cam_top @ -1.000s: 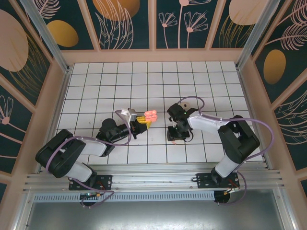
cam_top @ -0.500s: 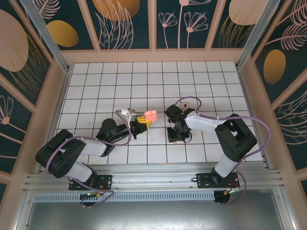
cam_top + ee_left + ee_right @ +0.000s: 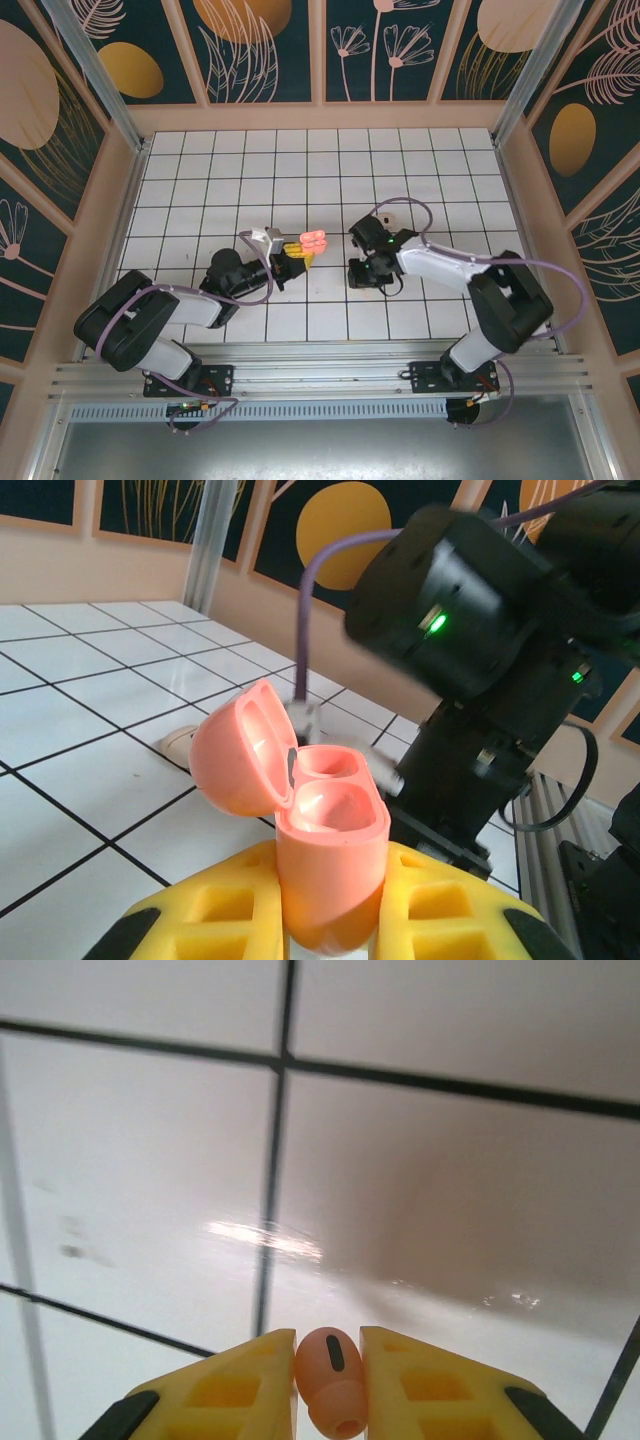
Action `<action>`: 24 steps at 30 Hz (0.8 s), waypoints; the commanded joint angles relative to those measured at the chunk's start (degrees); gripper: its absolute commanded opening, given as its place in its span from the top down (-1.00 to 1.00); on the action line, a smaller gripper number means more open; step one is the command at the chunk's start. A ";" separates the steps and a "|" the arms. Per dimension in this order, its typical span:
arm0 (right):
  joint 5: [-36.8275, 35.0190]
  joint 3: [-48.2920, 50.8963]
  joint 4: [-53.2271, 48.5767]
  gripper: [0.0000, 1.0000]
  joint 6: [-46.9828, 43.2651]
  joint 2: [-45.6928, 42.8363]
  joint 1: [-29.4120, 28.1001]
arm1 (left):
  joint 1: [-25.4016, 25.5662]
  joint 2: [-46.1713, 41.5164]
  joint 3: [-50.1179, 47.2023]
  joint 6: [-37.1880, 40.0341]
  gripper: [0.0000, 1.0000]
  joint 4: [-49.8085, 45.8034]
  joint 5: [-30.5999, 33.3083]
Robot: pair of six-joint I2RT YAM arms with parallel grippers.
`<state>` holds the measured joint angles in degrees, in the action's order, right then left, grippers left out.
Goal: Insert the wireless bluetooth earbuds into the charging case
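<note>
Barely begun: the left claw (image 3: 327, 905) is clenched on the open coral charging case (image 3: 330, 825), whose two wells look empty, while the right claw (image 3: 328, 1395), right of the case and low over the table (image 3: 450, 1160), grips one coral earbud (image 3: 325, 1360) not yet seated.

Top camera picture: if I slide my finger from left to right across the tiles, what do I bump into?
left arm → left gripper, shut on the open coral charging case → right gripper, pinching a coral earbud → right arm
</note>
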<state>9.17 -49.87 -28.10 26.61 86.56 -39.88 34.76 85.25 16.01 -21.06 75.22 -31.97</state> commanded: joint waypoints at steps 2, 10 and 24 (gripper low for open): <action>1.21 3.37 12.53 0.58 6.26 -9.53 1.79 | -0.49 0.99 -0.76 2.27 0.96 6.93 0.53; 3.00 7.89 29.07 0.59 9.38 -21.89 2.99 | -0.46 4.97 -0.74 4.31 0.95 15.16 -1.40; 12.63 13.72 50.15 0.59 13.19 -28.26 2.27 | -0.38 5.41 2.70 9.35 0.95 13.20 -5.52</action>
<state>20.05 -37.91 14.61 37.58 59.33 -37.19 34.76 91.37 17.45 -13.06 86.78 -36.14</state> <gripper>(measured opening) 0.205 0.171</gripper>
